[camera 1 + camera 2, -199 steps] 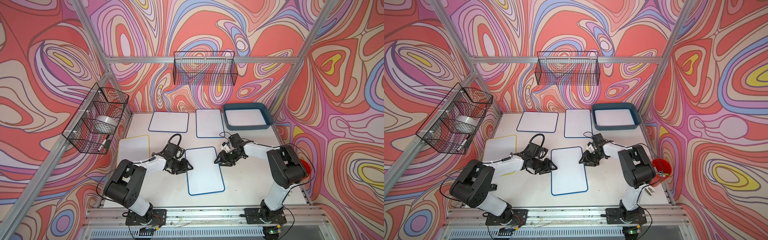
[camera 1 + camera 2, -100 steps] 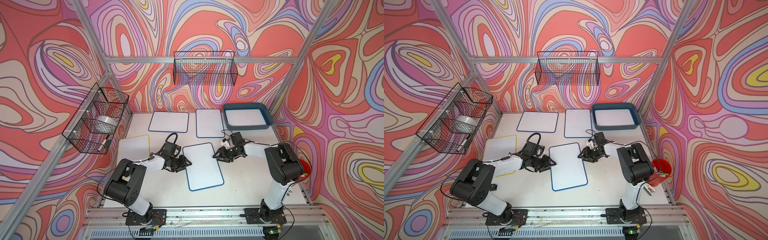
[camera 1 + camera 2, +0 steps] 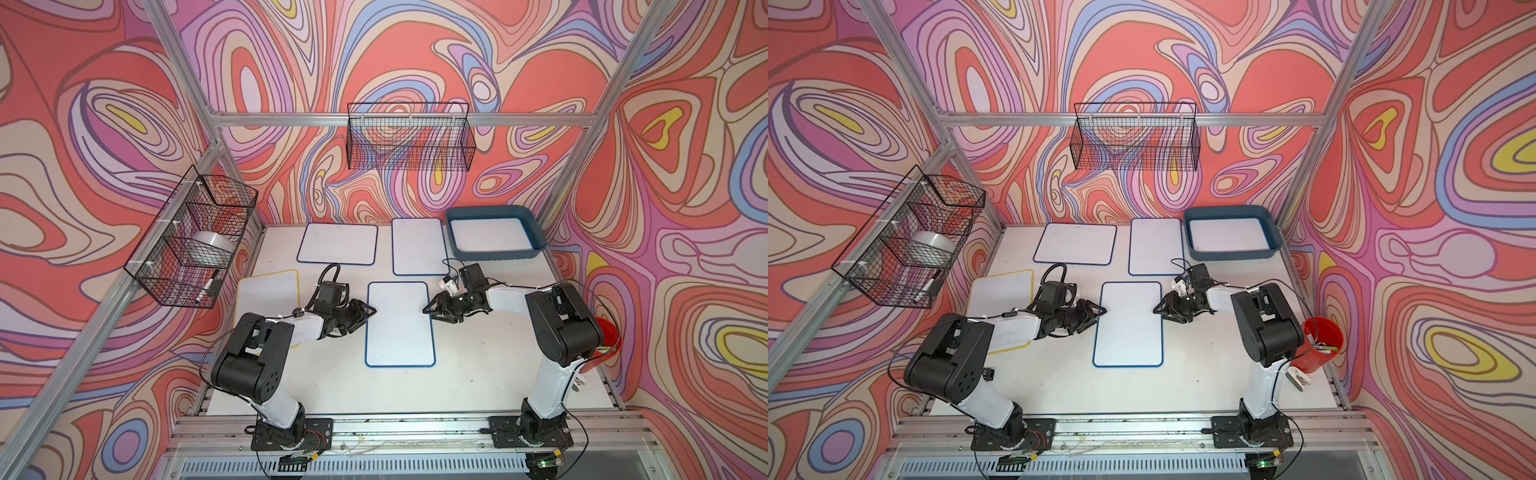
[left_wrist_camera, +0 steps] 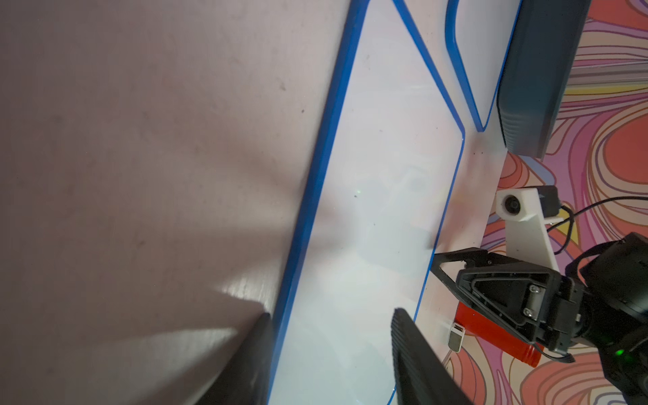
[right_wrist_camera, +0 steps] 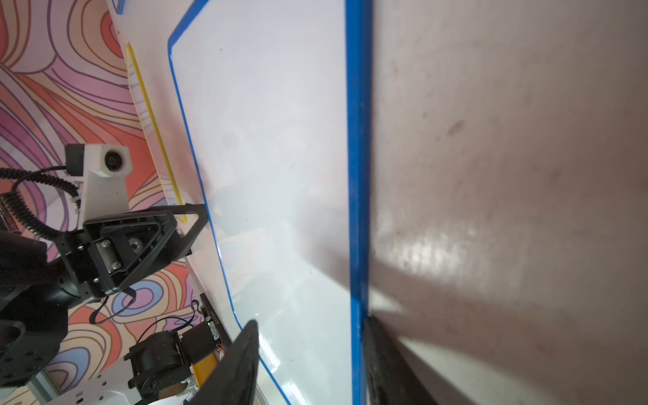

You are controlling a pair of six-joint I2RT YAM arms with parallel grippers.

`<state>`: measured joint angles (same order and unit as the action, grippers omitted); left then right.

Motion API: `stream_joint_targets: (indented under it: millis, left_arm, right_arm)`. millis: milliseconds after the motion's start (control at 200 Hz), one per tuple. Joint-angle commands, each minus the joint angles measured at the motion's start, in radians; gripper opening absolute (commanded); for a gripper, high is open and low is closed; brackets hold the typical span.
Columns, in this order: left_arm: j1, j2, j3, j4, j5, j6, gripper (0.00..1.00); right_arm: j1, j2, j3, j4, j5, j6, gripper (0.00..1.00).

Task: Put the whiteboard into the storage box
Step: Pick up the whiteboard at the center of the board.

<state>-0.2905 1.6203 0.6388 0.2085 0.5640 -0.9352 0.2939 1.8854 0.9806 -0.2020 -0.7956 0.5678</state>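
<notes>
A blue-framed whiteboard (image 3: 399, 324) (image 3: 1128, 324) lies flat mid-table, long side running front to back. My left gripper (image 3: 371, 310) (image 4: 331, 314) is open at its left edge, one finger on the table against the blue frame, the other over the white face. My right gripper (image 3: 427, 309) (image 5: 311, 319) is open at the opposite edge in the same way. Neither pair of jaws is closed on the board. The storage box (image 3: 490, 211) (image 3: 1229, 210), dark teal-blue, stands at the back right; its inside shows white.
Two more blue-framed boards (image 3: 337, 244) (image 3: 417, 246) lie at the back, and a yellow-framed board (image 3: 268, 299) is partly under the left arm. Wire baskets (image 3: 409, 139) (image 3: 191, 237) hang on the walls. A red cup (image 3: 1316, 345) stands at the right edge.
The centre whiteboard has slid slightly toward the back and turned from tilted to square, between the two grippers, which moved with it. Jaw openings look unchanged.
</notes>
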Motion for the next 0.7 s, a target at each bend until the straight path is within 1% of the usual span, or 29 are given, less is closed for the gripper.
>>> stream_joint_targets:
  millis: [0,135,301,406,561,696]
  left_arm:
    - [-0.045,-0.029,0.041,0.108,0.195,-0.010,0.50]
    - [-0.045,-0.057,0.041,0.083,0.192,0.011,0.50]
    - [-0.057,-0.064,0.071,0.076,0.254,0.048,0.50]
    - [-0.059,-0.082,0.086,0.052,0.273,0.066,0.50]
    - [-0.059,-0.122,0.110,0.000,0.259,0.091,0.50]
    - [-0.058,-0.136,0.122,0.023,0.269,0.088,0.50]
  right_arm:
    - [0.076,0.070,-0.016,0.019,-0.109,0.024,0.50]
    - [0.075,0.088,0.008,0.023,-0.113,0.028,0.50]
    - [0.075,0.133,0.032,0.031,-0.131,0.023,0.50]
    - [0.075,0.144,0.035,0.036,-0.133,0.025,0.50]
    - [0.076,0.156,0.041,0.040,-0.135,0.033,0.50]
    - [0.076,0.186,0.049,0.036,-0.139,0.019,0.50]
